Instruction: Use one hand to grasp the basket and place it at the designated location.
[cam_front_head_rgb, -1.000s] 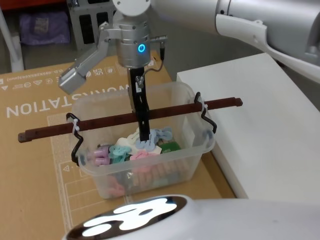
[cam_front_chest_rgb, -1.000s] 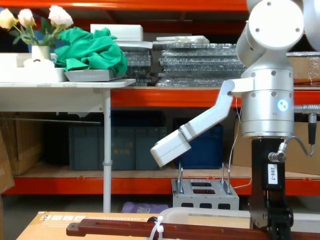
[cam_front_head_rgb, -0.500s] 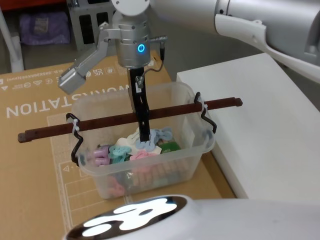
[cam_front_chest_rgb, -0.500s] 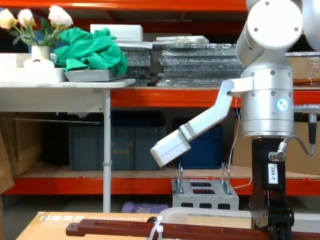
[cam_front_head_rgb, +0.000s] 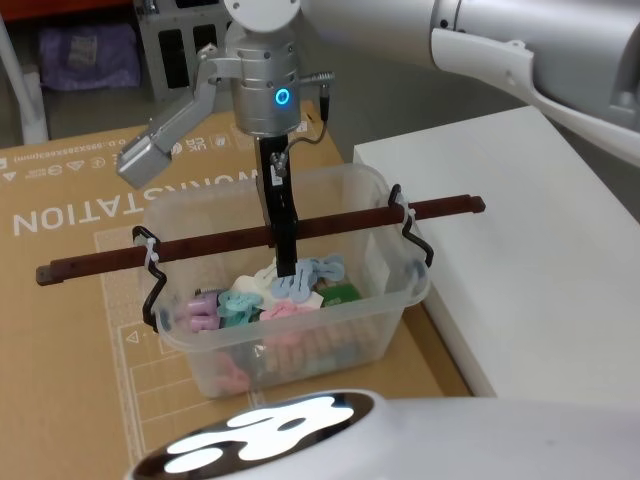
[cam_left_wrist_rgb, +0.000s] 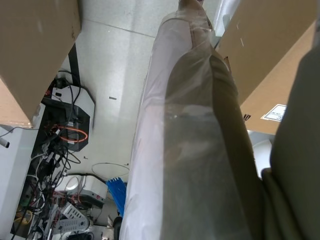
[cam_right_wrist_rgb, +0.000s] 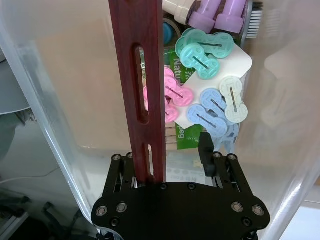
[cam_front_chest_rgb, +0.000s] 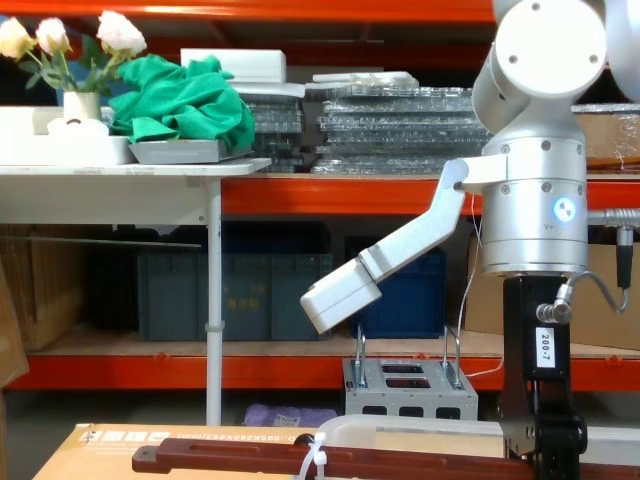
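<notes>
While the right tool (cam_front_head_rgb: 287, 268) hangs from 12 o'clock down into the basket (cam_front_head_rgb: 356, 173), I read its jaws as parted. The wooden handle bar (cam_front_head_rgb: 200, 246) runs along one side, and the one finger (cam_right_wrist_rgb: 206, 151) I can see stands clear of it. The basket sits on the cardboard-covered counter (cam_front_head_rgb: 70, 330), a white counter (cam_front_head_rgb: 540, 250) at its 3 o'clock. Pastel clips (cam_front_head_rgb: 240, 304) lie inside.
</notes>
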